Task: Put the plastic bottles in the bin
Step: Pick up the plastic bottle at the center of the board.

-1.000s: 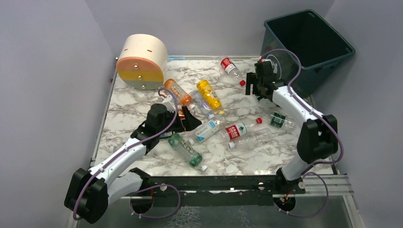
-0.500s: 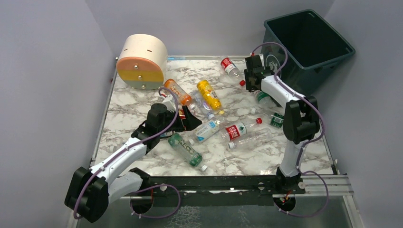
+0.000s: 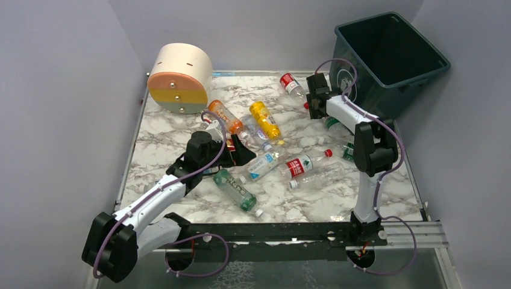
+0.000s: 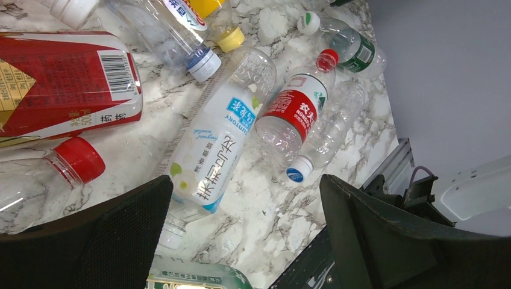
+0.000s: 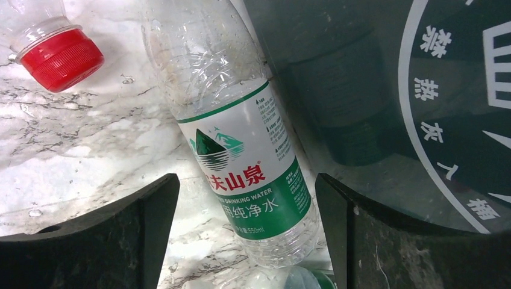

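Marble-patterned tabletop (image 3: 163, 138): the right gripper (image 5: 247, 211) had dropped beside the dark teal plastic bin (image 5: 373, 90), jaws open astride a clear, green-labelled plastic bottle (image 5: 241, 162) lying just beside its wall, likely the next grasp. Meanwhile the left gripper (image 4: 244, 192) stayed wide open.

High and behind, looking down over the whole table (image 3: 169, 129).
Left wrist high above several bottles, right wrist tight on the bin (image 5: 361, 90) (image 3: 402, 96); both spots in the overhead too.
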{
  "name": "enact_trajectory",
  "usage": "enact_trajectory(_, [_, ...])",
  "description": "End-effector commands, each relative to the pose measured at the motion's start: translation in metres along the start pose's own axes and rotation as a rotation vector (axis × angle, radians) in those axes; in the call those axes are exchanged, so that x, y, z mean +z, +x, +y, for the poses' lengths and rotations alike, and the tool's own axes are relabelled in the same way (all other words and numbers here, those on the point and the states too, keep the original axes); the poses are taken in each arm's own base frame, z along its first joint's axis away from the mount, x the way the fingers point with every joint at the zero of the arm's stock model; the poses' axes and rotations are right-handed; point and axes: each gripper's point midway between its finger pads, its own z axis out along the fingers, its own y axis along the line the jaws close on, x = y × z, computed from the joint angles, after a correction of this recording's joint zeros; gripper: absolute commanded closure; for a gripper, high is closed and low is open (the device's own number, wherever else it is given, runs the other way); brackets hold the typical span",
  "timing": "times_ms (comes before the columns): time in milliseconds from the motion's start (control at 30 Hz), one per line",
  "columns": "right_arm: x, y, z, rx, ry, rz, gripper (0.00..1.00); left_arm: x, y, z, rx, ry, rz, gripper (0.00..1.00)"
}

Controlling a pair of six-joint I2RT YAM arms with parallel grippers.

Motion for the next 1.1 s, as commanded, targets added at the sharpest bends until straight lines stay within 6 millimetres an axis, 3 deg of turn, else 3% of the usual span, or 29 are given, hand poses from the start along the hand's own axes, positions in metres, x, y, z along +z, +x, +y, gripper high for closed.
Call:
enact_trajectory(0, [0.006, 0.009, 0.004, -0.008, 0.011, 0.029, 0.13, -0.004, -0.006, -0.010, 0.034, 0.031, -0.019, 0.01])
enact_trajectory(600, [0.020, 0.034, 0.019, -0.026, -0.021, 0.100, 0.15, -0.009, -0.010, -0.016, 0.056, 0.040, -0.022, 0.01])
enact_trajectory(867, [0.015, 0.038, 0.023, -0.009, -0.055, 0.101, 0.23, -0.011, -0.007, -0.014, 0.054, 0.039, -0.022, 0.01])
enact_trajectory(1067, [0.010, 0.037, 0.021, 0.006, -0.064, 0.093, 0.37, -0.012, -0.007, -0.014, 0.055, 0.036, -0.022, 0.01])
